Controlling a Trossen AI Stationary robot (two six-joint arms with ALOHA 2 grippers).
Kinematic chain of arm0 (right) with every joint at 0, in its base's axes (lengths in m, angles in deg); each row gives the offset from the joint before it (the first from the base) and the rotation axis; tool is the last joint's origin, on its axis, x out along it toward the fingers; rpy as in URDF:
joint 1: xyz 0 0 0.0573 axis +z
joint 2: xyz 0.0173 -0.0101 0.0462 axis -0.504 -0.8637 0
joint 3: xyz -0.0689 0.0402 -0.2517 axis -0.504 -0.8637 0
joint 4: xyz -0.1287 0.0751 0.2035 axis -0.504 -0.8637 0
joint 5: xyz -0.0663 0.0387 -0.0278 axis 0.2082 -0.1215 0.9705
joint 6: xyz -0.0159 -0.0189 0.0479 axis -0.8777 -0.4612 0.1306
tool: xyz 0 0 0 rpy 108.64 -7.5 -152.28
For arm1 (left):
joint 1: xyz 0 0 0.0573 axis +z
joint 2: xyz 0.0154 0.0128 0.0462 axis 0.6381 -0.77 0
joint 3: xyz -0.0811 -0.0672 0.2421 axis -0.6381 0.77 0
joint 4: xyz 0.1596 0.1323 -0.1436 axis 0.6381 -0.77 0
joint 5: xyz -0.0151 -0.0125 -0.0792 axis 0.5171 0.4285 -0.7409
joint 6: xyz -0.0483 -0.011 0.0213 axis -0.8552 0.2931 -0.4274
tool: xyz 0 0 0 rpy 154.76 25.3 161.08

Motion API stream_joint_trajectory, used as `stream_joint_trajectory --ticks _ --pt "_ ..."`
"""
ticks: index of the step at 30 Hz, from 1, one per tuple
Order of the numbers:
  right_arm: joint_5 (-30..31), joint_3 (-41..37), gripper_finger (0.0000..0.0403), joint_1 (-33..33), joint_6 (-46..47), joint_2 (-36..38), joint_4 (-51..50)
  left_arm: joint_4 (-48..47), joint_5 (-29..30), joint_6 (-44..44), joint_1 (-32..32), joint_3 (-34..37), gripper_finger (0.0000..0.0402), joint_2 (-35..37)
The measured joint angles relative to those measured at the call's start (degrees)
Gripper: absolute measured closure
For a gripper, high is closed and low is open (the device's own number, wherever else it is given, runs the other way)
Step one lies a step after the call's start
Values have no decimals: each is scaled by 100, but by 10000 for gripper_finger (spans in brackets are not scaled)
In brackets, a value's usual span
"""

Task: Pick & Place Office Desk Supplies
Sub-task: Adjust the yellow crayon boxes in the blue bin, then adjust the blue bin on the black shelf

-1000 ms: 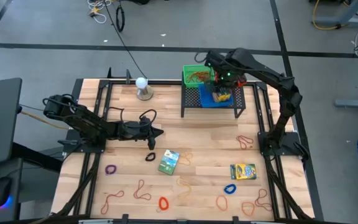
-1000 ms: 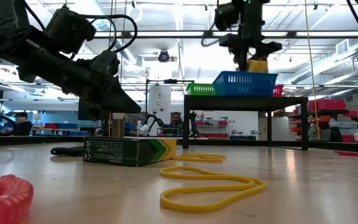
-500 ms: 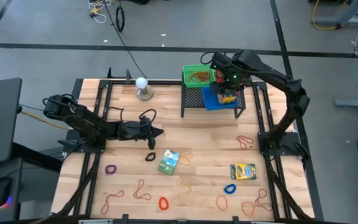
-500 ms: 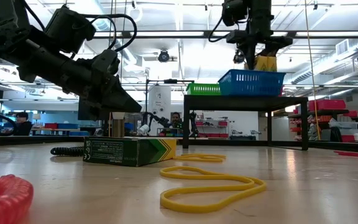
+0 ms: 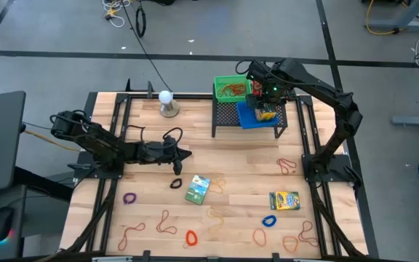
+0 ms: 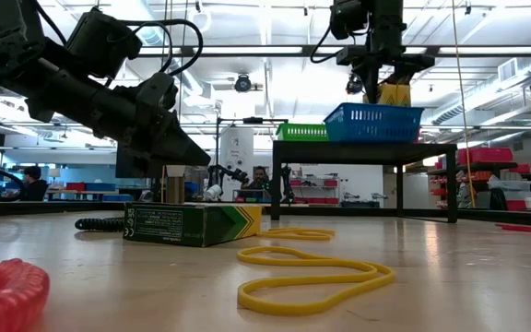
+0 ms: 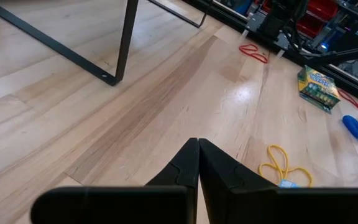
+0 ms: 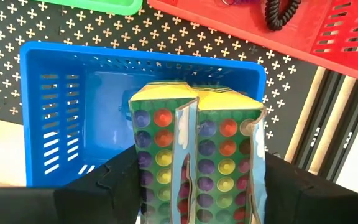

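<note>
Above the blue basket [image 8: 73, 93] on the black mesh rack [image 5: 224, 116]: right hand [image 8: 194, 174], fingers spread wide around a crayon box [image 8: 191, 149] with rows of coloured dots, held upright over the basket; whether still clamped or just loosened, cannot tell. Beside it on the rack, green basket [image 5: 231, 87] with reddish bands inside and red basket [image 8: 328, 31] holding a black coiled loop [image 8: 281, 12]. Over the table's [image 5: 238, 164] left-middle: left hand [image 5: 184, 154], fingers pressed together, holding nothing. On the wood nearer the front: green crayon box [image 5: 197, 189], black loop [image 5: 176, 184] just beside it, second crayon box [image 5: 284, 200] toward the right, blue loop [image 5: 269, 220], purple loop [image 5: 129, 197], red loop [image 5: 191, 237], yellow rubber bands [image 6: 312, 272] and scattered reddish-tan rubber bands [image 5: 166, 224]. White ball on a round stand [image 5: 168, 102] at the back.
</note>
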Motion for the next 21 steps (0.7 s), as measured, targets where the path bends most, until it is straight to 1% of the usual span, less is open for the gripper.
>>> stream_joint_trajectory --ticks 7,11,16,21 --pt "24 -84 119 0 -24 0 -5 24 0 -4 0 0 387 0" --pt "90 -84 102 2 -51 13 -5 35 -1 -50 0 0 387 0" --pt "217 122 94 7 -133 33 -9 35 0 -94 0 0 387 0" --pt "450 583 93 7 -317 33 -10 33 -2 -93 0 0 387 -1"
